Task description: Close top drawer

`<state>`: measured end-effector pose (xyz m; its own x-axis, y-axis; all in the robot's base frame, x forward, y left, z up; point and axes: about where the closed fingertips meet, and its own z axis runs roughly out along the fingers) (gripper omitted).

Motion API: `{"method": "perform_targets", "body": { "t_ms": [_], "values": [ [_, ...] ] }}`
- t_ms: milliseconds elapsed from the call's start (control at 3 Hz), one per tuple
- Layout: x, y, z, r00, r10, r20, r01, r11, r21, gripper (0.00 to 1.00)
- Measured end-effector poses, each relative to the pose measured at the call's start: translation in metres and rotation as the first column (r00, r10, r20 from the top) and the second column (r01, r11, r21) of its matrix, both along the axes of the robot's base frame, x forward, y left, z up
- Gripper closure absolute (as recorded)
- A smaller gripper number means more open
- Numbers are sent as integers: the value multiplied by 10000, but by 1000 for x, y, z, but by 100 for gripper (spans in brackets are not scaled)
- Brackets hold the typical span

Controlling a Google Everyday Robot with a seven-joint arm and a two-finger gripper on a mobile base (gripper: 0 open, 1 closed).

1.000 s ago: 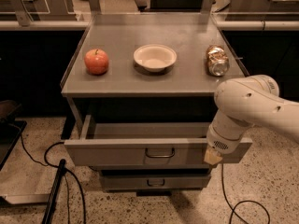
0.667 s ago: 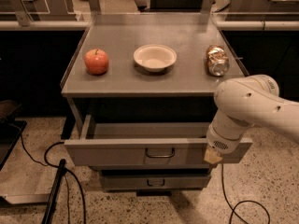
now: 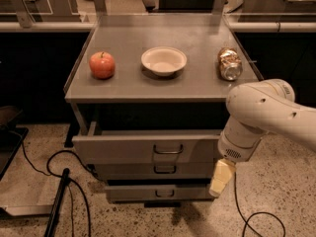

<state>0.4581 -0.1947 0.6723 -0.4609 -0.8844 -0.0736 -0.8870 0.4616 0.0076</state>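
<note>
The top drawer is a wide grey metal drawer, pulled out from under the cabinet top, with a small dark wire handle at mid-front. Its inside is dark. My white arm comes in from the right. My gripper hangs at the drawer's right front corner, just in front of it and pointing down; a pale finger shows below the wrist.
On the cabinet top sit a red apple, a white bowl and a crushed can. Two narrower drawers sit below. Black cables lie on the speckled floor at left; another cable at right.
</note>
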Motion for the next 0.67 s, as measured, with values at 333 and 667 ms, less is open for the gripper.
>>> {"method": "perform_targets", "body": {
  "t_ms": [333,667],
  "values": [
    [0,0,0,10000,0,0,0,10000,0,0],
    [0,0,0,10000,0,0,0,10000,0,18]
  ]
}}
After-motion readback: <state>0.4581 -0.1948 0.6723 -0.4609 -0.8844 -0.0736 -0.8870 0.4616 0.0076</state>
